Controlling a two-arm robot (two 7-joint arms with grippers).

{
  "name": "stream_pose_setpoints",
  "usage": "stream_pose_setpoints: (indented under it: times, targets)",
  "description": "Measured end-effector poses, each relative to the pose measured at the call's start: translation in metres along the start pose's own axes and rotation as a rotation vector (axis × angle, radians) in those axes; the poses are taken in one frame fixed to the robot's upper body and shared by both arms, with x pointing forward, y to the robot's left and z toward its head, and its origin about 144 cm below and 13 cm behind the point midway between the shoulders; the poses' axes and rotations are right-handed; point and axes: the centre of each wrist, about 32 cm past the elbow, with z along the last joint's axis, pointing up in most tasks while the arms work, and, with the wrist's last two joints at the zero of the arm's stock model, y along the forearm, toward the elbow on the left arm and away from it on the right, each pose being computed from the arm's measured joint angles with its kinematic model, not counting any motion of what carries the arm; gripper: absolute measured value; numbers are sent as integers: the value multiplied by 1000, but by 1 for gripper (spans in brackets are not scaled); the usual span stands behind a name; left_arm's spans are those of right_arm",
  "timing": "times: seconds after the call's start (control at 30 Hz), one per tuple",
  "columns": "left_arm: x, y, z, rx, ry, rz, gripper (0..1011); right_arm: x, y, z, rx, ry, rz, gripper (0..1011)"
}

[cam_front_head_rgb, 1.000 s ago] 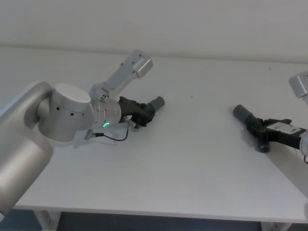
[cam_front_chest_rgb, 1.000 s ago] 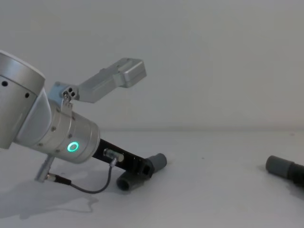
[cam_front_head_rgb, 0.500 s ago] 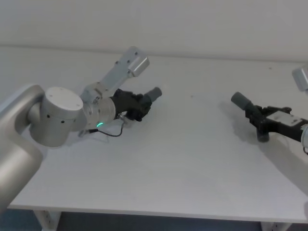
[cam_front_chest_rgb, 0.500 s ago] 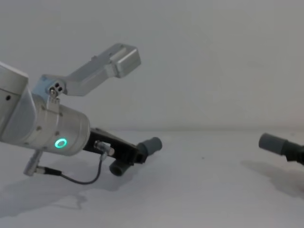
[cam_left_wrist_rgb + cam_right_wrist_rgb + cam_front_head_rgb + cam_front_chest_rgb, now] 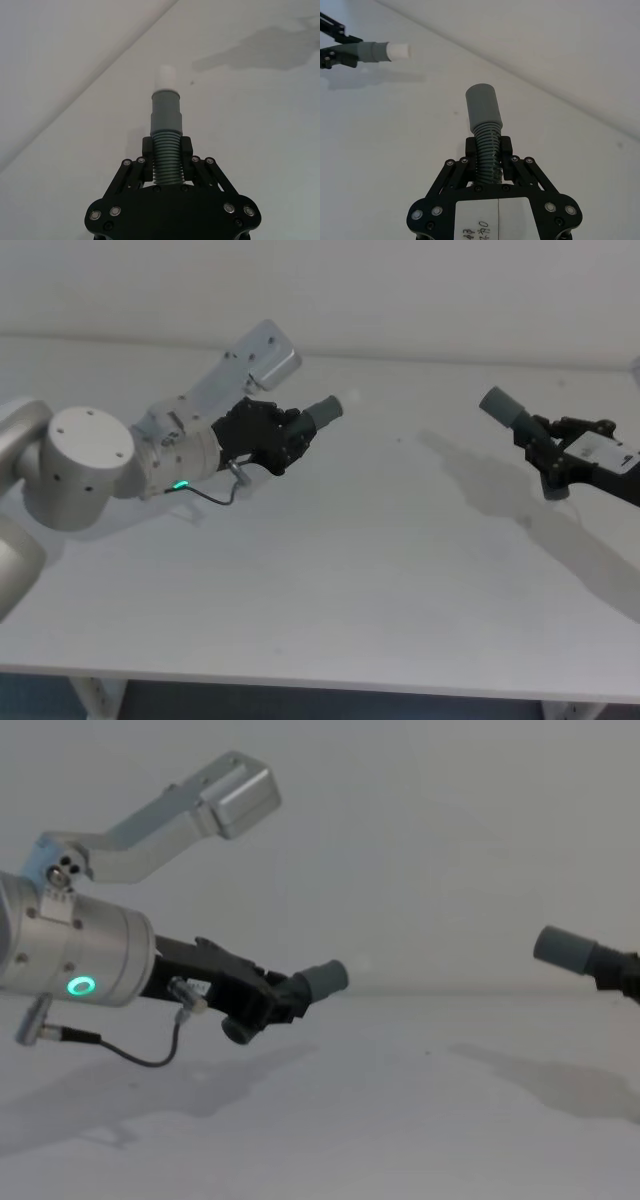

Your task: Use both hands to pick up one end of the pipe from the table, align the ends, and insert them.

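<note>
My left gripper [image 5: 288, 440] is shut on the ribbed part of one pipe [image 5: 322, 417] piece and holds it in the air above the table [image 5: 350, 570]. Its grey collar end with a whitish tip [image 5: 165, 77] points toward the right. In the left wrist view the pipe [image 5: 166, 130] sits between the fingers of the left gripper [image 5: 166, 149]. My right gripper [image 5: 548, 453] is shut on the other pipe piece [image 5: 503, 406], also lifted, with its plain grey collar [image 5: 483, 107] aimed left. A wide gap separates the two ends. The chest view shows both collars [image 5: 322, 978] [image 5: 563, 948] at a similar height.
The white table carries only the shadows of the arms and pipe pieces [image 5: 480, 485]. A plain light wall [image 5: 420, 840] stands behind. The left arm's silver wrist with a green ring light [image 5: 80, 986] fills the left side.
Both arms have raised their pipe pieces off the table. The left piece has swung up, and the right piece has risen and moved back.
</note>
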Motion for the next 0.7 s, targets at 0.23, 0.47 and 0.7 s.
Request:
stream_pose_setpoints:
  times: [0.23, 0.47, 0.7]
  targets:
    - [13, 8, 2, -50, -76, -77, 306, 13, -4, 2, 72, -95, 63, 273]
    - [25, 13, 4, -86, -132, -163, 306, 27, -8, 2, 141, -202, 132, 273]
    - [34, 14, 7, -117, -173, -250, 306, 39, -11, 2, 200, -304, 195, 273]
